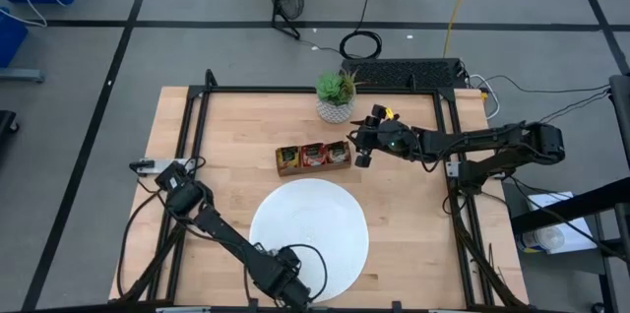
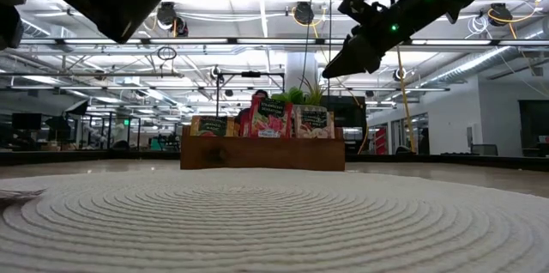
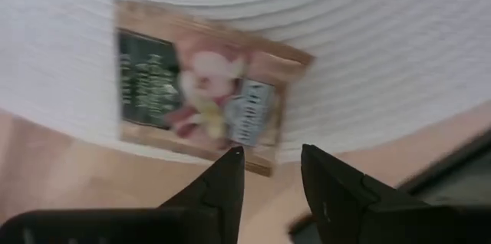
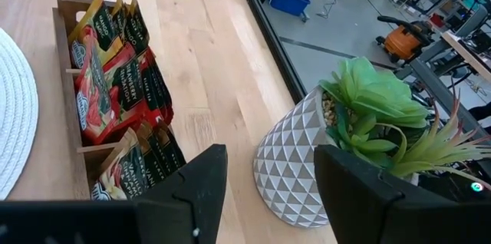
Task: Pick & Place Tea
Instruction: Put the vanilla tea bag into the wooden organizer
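Observation:
One tan sachet (image 3: 203, 90) with dark green print lies flat on the white round plate (image 1: 325, 224), near its rim by the table's near edge. My left gripper (image 3: 272, 169) is open just above that sachet's edge; in the high view it (image 1: 285, 281) hides the sachet. Red and tan sachets (image 4: 115, 83) stand upright in the brown wooden tray (image 1: 313, 170), which has three compartments. My right gripper (image 1: 360, 151) is open and empty. It hangs well above the table (image 2: 334, 69), past the tray's right end and beside the plant. My left gripper comes at the tan sachet's edge (image 3: 253, 163) from above with its fingers apart. One fingertip (image 3: 234, 159) overlaps that edge in the left wrist view. I cannot tell whether it touches. The sachet lies flat on the plate.
A potted plant (image 1: 337, 96) in a white faceted pot (image 4: 295, 171) stands behind the tray's right end, close under the right gripper. A black frame (image 1: 197, 116) runs around the wooden table top. Bare wood lies left of the tray and right of the plate.

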